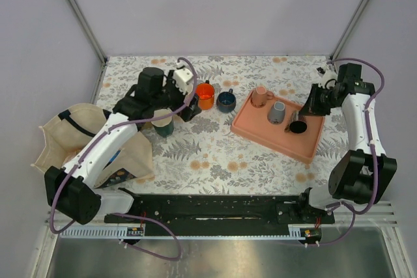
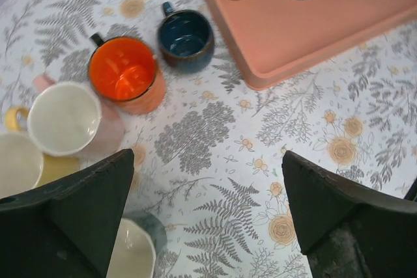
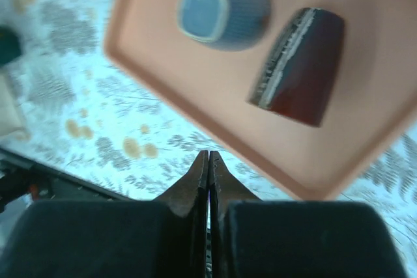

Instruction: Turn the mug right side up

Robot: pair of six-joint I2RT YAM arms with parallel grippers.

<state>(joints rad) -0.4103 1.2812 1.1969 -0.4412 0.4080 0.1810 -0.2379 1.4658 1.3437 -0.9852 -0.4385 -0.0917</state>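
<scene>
The top camera sits high at the near edge, looking down and forward over the whole table. The left wrist camera hangs far closer, facing down at the table's middle; with the top view it shares the orange mug, the blue mug and a corner of the tray. The right wrist camera looks down close on that tray, sharing the dark mug with the top view.

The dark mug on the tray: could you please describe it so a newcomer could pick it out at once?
Start at the salmon tray on the right half of the table. Three mugs sit in a row on it, and the dark mug is at the right end. Unlike the pink mug and grey mug beside it, it is dark reddish-brown and seems to lie on its side.
</scene>
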